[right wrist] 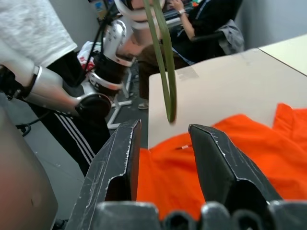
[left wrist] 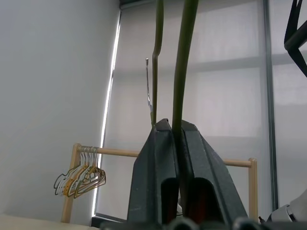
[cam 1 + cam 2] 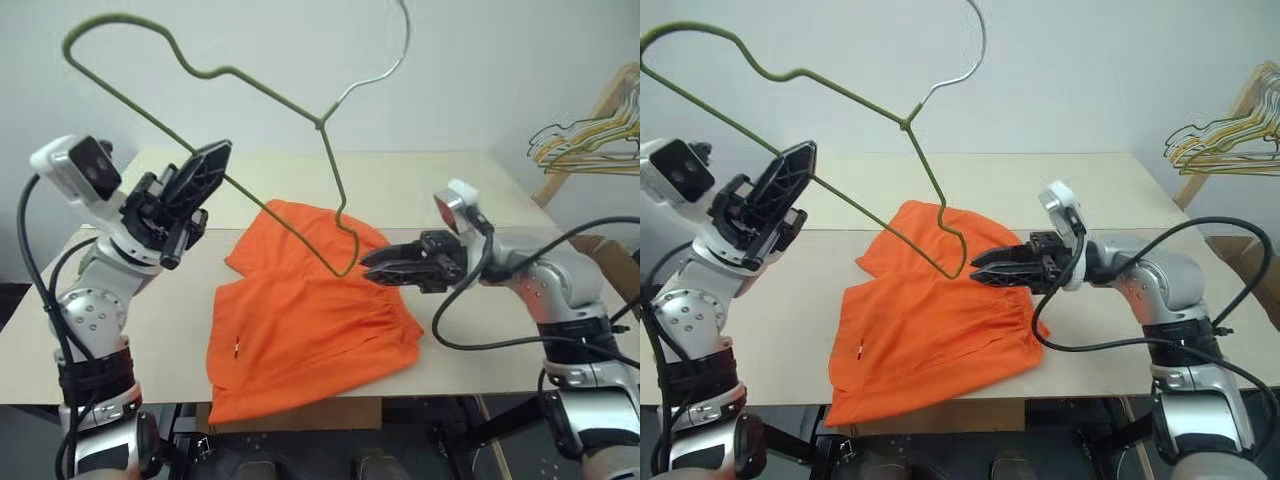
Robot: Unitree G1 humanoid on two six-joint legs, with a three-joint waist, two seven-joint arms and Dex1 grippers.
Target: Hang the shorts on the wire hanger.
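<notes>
Left eye view: the thin grey-green wire hanger (image 3: 240, 130) spans the upper left, clamped in the raised left gripper (image 3: 205, 172). The orange shorts (image 3: 310, 325) lie rumpled at the centre of the pale table (image 3: 480, 330).

Right wrist view: the right gripper (image 1: 163, 132), jaws parted and empty, points level at the hanger's lower corner.

Left wrist view: black fingers (image 2: 160, 163) pinch the wire.

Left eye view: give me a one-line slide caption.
Left gripper holds the wire hanger aloft over the orange shorts on the table; open right gripper beside its lower corner.
</notes>
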